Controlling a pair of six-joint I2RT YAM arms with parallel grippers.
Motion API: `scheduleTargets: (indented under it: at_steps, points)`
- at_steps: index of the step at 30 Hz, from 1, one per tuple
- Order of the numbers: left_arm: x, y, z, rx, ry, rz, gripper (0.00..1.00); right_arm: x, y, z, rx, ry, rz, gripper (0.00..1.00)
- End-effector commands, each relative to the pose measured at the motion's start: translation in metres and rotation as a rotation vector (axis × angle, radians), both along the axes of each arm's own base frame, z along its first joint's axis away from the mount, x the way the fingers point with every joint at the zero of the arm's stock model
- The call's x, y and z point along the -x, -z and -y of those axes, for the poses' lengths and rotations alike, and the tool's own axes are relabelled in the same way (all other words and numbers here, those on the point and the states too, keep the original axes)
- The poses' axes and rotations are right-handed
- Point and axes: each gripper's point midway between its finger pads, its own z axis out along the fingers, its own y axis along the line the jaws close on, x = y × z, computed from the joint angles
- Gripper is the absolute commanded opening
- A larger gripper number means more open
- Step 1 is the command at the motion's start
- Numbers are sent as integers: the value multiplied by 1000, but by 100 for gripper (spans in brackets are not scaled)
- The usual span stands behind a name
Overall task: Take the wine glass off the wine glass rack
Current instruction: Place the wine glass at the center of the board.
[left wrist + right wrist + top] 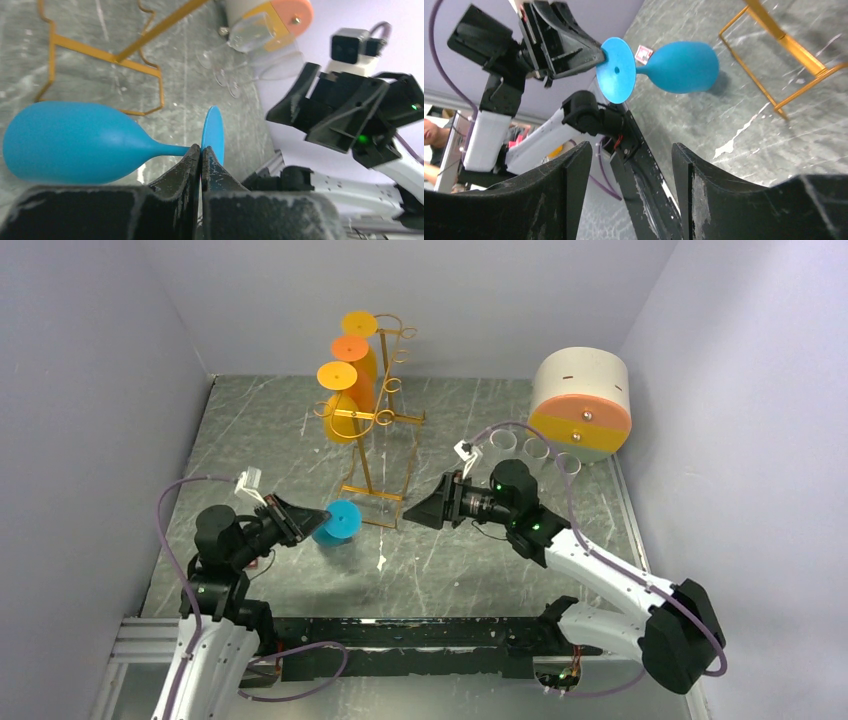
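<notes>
Blue wine glass (75, 147) pinched by the edge of its foot in the closed left gripper (201, 152), clear of the rack (794, 46), probably for handoff to the gaping, empty right gripper (631, 147).

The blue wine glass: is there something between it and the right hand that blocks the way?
Nothing visible does. In the right wrist view the open right hand faces the blue wine glass, which the left hand holds by the edge of its foot. The wine glass rack stands off to one side.
</notes>
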Motion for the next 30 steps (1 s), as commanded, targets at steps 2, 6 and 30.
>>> scheduleTargets:
  at_steps: [2, 6, 30]
  points:
    - [18, -20, 29, 100, 249, 52, 7, 15, -6, -18, -23, -96, -9, 62]
    - [19, -20, 33, 86, 287, 58, 7, 22, -2, -32, -14, -151, -19, 61]
    - [44, -9, 77, 55, 518, 57, 7, 39, 7, -60, -32, -236, -77, 1]
